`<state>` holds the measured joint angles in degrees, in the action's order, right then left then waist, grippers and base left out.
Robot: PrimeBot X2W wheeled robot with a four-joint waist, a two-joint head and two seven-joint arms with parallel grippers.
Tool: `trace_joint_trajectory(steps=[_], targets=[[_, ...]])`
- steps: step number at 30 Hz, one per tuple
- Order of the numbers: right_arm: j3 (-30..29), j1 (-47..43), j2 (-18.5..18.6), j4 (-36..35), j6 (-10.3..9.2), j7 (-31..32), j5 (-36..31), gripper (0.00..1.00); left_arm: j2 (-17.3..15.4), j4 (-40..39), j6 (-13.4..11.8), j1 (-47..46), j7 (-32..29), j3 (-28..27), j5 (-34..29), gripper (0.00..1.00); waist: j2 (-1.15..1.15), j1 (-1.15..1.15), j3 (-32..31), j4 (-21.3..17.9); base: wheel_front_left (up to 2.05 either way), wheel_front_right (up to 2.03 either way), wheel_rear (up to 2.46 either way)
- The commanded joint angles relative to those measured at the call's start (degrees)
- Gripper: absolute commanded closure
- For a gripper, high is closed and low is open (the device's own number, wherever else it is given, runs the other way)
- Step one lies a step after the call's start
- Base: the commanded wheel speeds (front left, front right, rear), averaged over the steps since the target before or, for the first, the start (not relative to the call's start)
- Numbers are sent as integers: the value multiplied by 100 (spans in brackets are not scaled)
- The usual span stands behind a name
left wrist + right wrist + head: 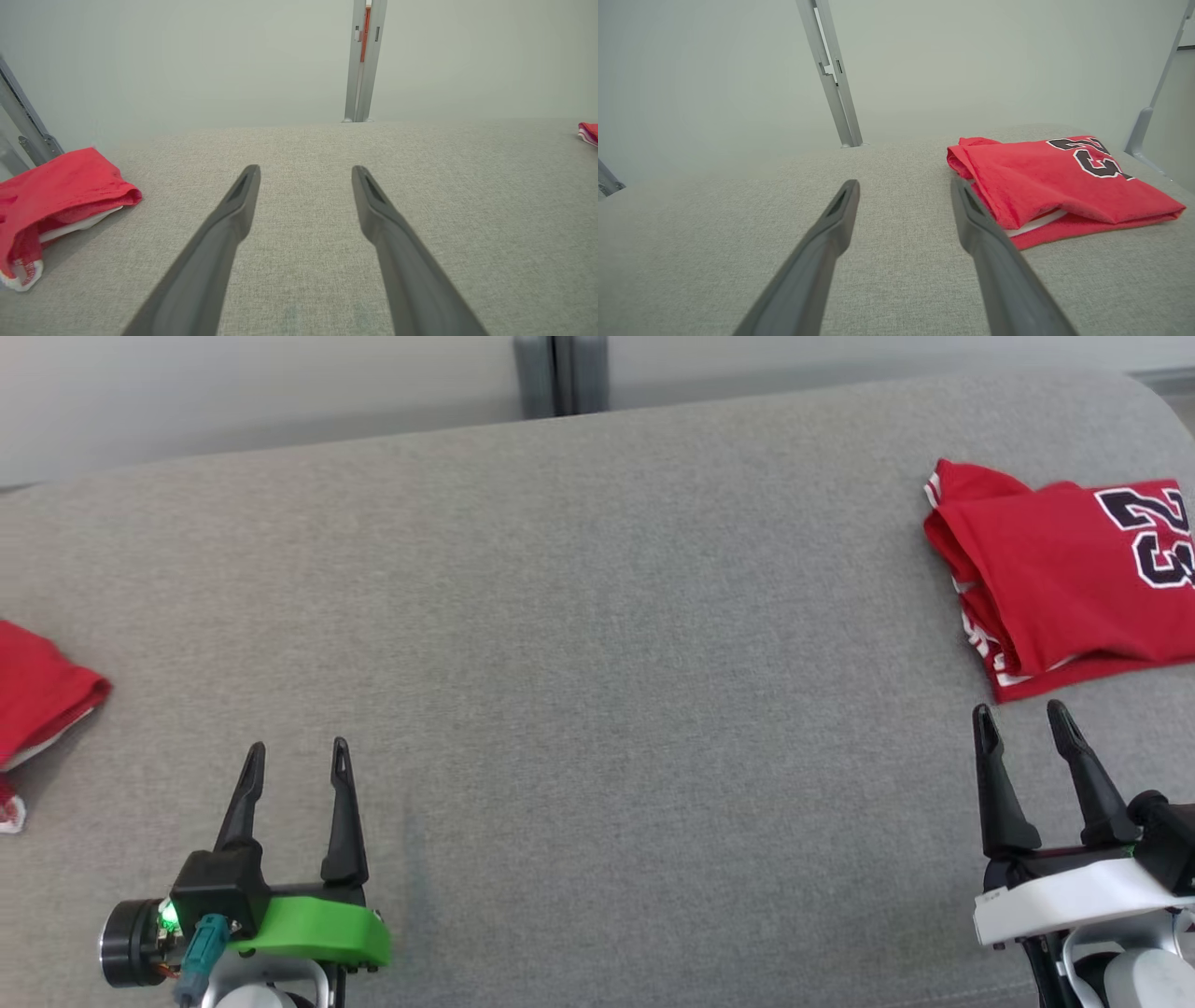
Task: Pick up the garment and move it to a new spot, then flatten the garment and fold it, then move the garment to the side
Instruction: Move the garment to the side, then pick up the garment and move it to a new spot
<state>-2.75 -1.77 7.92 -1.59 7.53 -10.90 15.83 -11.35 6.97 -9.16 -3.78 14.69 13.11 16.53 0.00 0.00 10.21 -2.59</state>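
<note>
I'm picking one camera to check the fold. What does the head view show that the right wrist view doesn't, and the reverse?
Head view, not right wrist view: the left gripper, fingers apart, and a second red garment at the left edge of the grey surface. Right wrist view, not head view: a slanted metal strut beyond the folded red jersey. Both: that jersey with its black number, the right gripper open near it, holding nothing, the grey surface, a metal post at its far edge.

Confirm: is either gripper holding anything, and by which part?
Nothing is held. The left gripper and right gripper are both open and empty. The folded red jersey lies just ahead of the right gripper, outside its fingers.
</note>
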Motion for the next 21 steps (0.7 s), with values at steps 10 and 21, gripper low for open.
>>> trace_joint_trajectory(steps=[10,21], targets=[[7,-591,-86,-225,-8,286,-117,0,-9,269,192,452,53,97,59,0,0,0,-865,347,0,0,0],[-8,-853,-122,-495,-7,467,-199,0,-26,454,211,508,51,128,26,0,0,0,-1058,330,0,0,0]])
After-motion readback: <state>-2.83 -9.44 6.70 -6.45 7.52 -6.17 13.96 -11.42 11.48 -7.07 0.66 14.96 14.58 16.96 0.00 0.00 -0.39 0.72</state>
